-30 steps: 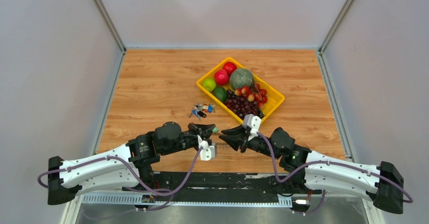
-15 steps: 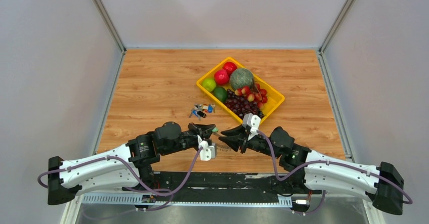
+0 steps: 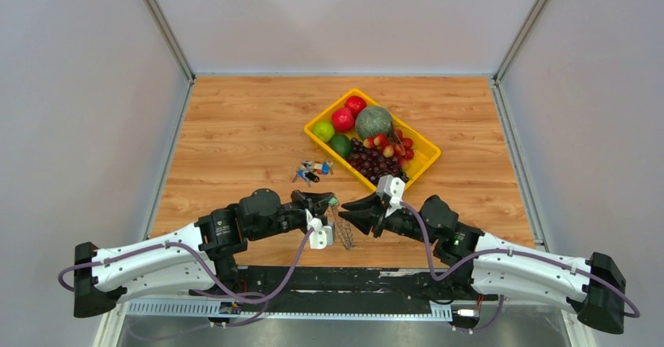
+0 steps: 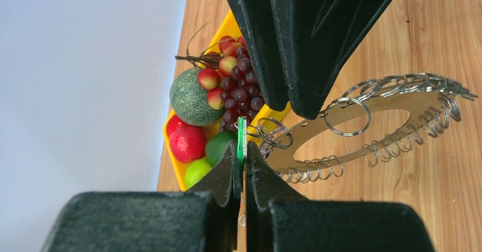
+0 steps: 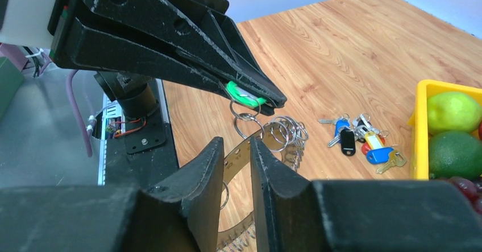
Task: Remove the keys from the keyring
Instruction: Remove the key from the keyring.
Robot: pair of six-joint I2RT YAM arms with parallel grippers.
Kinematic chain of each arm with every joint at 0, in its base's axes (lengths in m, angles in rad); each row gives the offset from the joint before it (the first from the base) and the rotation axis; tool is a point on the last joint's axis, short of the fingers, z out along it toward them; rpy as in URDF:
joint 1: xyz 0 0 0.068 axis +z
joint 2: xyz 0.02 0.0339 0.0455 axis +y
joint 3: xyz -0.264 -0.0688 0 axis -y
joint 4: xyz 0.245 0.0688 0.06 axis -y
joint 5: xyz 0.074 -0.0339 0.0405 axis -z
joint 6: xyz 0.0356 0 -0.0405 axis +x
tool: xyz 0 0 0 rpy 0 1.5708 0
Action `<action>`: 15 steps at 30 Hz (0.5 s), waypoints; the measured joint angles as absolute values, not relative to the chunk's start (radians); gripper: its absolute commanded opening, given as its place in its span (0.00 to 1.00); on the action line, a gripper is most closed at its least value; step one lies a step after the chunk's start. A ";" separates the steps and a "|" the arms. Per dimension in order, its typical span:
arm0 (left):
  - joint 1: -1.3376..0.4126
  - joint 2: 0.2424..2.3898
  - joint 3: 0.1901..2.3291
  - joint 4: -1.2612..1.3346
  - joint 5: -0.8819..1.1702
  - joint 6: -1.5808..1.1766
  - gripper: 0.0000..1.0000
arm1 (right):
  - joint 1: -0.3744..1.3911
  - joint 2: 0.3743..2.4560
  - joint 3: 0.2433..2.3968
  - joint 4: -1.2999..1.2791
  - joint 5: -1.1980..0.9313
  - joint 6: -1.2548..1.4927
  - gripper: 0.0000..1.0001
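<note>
The keyring (image 4: 398,99) is a wide flat metal hoop hanging from a small green tag (image 4: 241,138). My left gripper (image 4: 243,149) is shut on that tag, above the table's near edge. Small silver loops and rings (image 4: 347,115) are strung along the hoop. In the top view the keyring (image 3: 342,228) dangles on edge between both grippers. My right gripper (image 5: 236,143) faces the left gripper (image 5: 273,99) just below the tag (image 5: 241,94). Its jaws stand a narrow gap apart, and the hoop (image 5: 236,160) shows through the gap behind them.
A yellow tray (image 3: 427,167) of fruit sits at the middle right, holding a melon (image 3: 373,121), dark grapes (image 3: 376,161), red apples and limes. A small bunch of coloured keys (image 3: 313,171) lies on the wood left of the tray. Grey walls close both sides.
In the top view the keyring has swung into sight, hanging below the two grippers. The right arm has shifted slightly right. The left arm has stayed still.
</note>
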State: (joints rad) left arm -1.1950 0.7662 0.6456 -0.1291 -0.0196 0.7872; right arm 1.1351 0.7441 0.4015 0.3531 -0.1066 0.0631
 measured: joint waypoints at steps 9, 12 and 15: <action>-1.195 0.766 0.646 -0.130 -0.011 0.787 0.00 | 1.120 0.816 0.442 0.352 -0.112 0.035 0.24; -1.195 0.765 0.646 -0.130 -0.007 0.787 0.00 | 1.114 0.834 0.455 0.353 -0.123 0.028 0.24; -1.195 0.762 0.646 -0.130 -0.005 0.787 0.00 | 1.105 0.843 0.461 0.355 -0.135 0.024 0.25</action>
State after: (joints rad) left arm -1.1950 0.7624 0.6456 -0.1295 -0.0048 0.7872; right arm 1.1049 0.8429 0.4614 0.3550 -0.1352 0.0242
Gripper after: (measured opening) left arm 0.020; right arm 0.243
